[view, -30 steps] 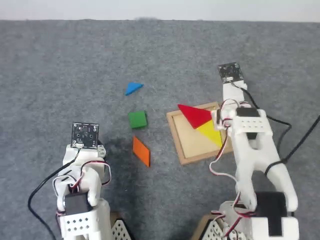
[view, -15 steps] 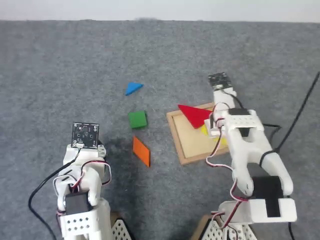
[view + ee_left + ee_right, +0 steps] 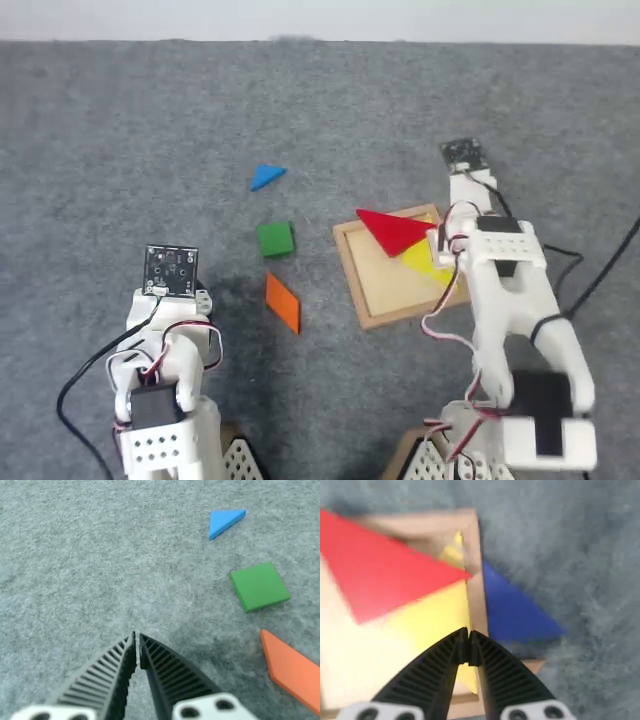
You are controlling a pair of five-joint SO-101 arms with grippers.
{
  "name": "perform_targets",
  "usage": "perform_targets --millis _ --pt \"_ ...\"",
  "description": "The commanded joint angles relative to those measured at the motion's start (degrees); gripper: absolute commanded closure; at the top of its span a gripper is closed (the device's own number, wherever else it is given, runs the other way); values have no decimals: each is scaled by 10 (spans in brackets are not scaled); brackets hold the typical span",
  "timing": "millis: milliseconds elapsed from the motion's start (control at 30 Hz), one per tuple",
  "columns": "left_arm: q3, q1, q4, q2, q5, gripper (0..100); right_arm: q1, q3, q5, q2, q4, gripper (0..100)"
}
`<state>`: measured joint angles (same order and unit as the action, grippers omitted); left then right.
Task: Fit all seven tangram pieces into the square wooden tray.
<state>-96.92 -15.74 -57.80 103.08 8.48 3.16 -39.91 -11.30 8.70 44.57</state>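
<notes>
Right gripper [image 3: 468, 641]: fingers pressed together with nothing between them. The tips hang over the wooden tray's [image 3: 352, 277] rim [image 3: 476, 545], on the tray's 3 o'clock side as the high view shows it.
Yellow triangle [image 3: 435, 620]: lies inside the tray, just beside the right gripper's tips on the inner side of the rim. In the high view the right arm covers part of it [image 3: 425, 262].
Dark blue triangle [image 3: 515, 612]: lies on the grey carpet [image 3: 150, 130] outside the tray, against the rim, just beside the tips on the outer side.
Red triangle [image 3: 393, 230]: lies across the tray's 12 o'clock part and overlaps the yellow one. One corner pokes out past the rim near 11 o'clock, and another [image 3: 380, 565] reaches the rim ahead of the right gripper's tips.
Left gripper [image 3: 137, 645]: fingers closed on nothing, tips meeting over bare carpet, well apart from the tray.
Green square [image 3: 275, 239]: flat on the carpet at 9 o'clock from the tray and 2 o'clock from the left arm's wrist.
Small blue triangle [image 3: 266, 177]: on the carpet at 10 o'clock from the tray, beyond the green square.
Orange parallelogram [image 3: 282, 302]: on the carpet at 8 o'clock from the tray, near the green square and at 4 o'clock from the left wrist.
</notes>
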Motion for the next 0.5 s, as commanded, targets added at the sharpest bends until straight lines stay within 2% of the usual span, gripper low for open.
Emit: perform_targets --millis 0,100,300,467 --pt "5 4 -3 8 2 985 36 57 30 51 35 990" --pt "5 4 -3 8 2 985 58 79 37 28 66 990" --pt "5 4 -3 8 2 985 65 119 62 -1 29 990" --pt "5 4 -3 8 2 985 105 281 76 -77 121 990"
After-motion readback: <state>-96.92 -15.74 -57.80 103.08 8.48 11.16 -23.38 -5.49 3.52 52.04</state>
